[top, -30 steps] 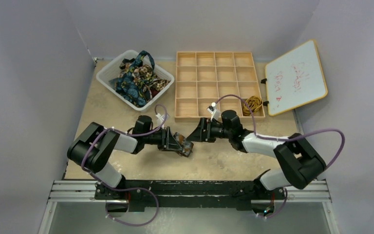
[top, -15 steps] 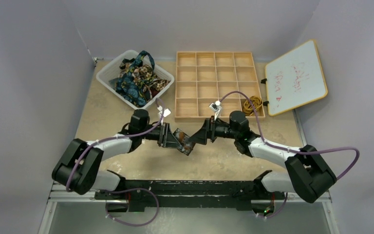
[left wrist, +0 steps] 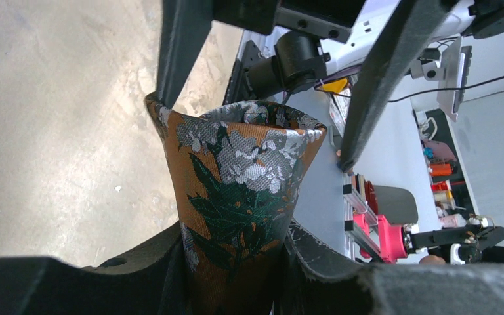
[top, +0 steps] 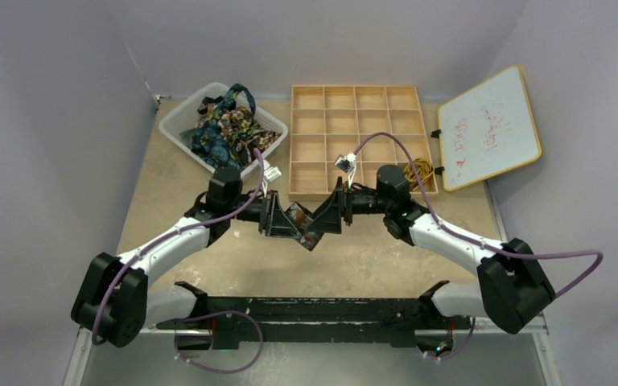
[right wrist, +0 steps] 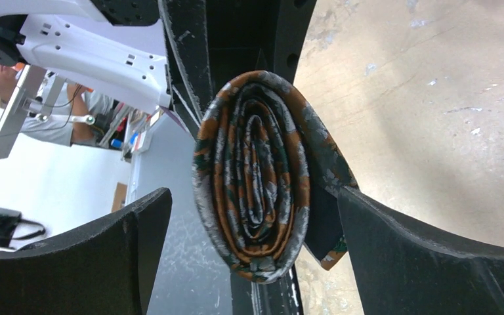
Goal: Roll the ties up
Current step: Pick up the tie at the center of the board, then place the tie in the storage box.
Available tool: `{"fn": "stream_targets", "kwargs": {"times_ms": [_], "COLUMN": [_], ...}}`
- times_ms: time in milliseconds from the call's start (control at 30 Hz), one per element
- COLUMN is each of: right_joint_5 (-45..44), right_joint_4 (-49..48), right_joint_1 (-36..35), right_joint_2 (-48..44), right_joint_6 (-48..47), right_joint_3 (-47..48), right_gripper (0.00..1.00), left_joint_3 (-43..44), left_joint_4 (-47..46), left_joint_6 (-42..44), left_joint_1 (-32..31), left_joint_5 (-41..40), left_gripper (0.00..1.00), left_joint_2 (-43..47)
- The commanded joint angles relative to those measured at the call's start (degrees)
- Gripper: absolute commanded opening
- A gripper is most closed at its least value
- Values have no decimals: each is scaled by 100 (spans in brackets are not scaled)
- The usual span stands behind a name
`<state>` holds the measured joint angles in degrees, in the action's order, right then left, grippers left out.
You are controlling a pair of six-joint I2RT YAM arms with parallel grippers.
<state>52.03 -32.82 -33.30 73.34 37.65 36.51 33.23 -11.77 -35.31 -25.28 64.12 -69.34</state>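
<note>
1. The rolled tie sits at the centre of the top view, near the front edge of the wooden tray. The left gripper holds it, jaws narrowed onto its lower part, and the fabric flares out above the pinch.
2. The right gripper straddles the roll with its jaws wide. A gap shows on each side, so neither pad touches.
3. This looks like a handover or re-grip. The right pads should close squarely on the roll's broad flat sides, pressing the layers together so the coil cannot spring open. The left should let go only once that hold is firm.
4. A loose tail pokes out at the roll's lower right in the right wrist view. Trapping it under a pad would stop it unwinding.
5. The cloth is woven and slightly glossy, orange-brown with grey blossoms and dark green leaves. Seen end-on it forms a tight oval spiral of many layers, likely soft and springy.
6. More ties lie tangled in the white basket at upper left, and a gold tie lies coiled in the tray's lower-right compartment.
</note>
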Motion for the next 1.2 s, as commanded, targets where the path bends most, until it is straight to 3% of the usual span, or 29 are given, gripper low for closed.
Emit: {"fn": "stream_targets", "kwargs": {"times_ms": [0,333,400,533,833,967,1167], "right_joint_5": [561,1193,1218,838,-662,-354,787], "right_joint_4": [-35,-505,-367,382,827,706,6], "right_joint_1": [19,12,16,16,269,315,315], "right_joint_2": [151,302,282,147,-668,-631,-67], "right_joint_6": [-114,211,89,-354,-442,-436,-155], "right_joint_3": [260,163,186,332,434,442,490], "right_gripper": [99,87,89,99,99,99,99], "left_joint_3": [436,599,635,703,747,787,860], "left_joint_4": [241,158,162,386,947,861,719], "left_joint_6": [230,216,213,315,590,565,560], "left_joint_1": [-72,-214,-238,-250,-245,-255,-258], "left_joint_5": [238,189,185,166,133,275,667], "left_gripper": [34,35,34,34,35,35,35], "left_joint_2": [217,94,92,135,275,272,263]}}
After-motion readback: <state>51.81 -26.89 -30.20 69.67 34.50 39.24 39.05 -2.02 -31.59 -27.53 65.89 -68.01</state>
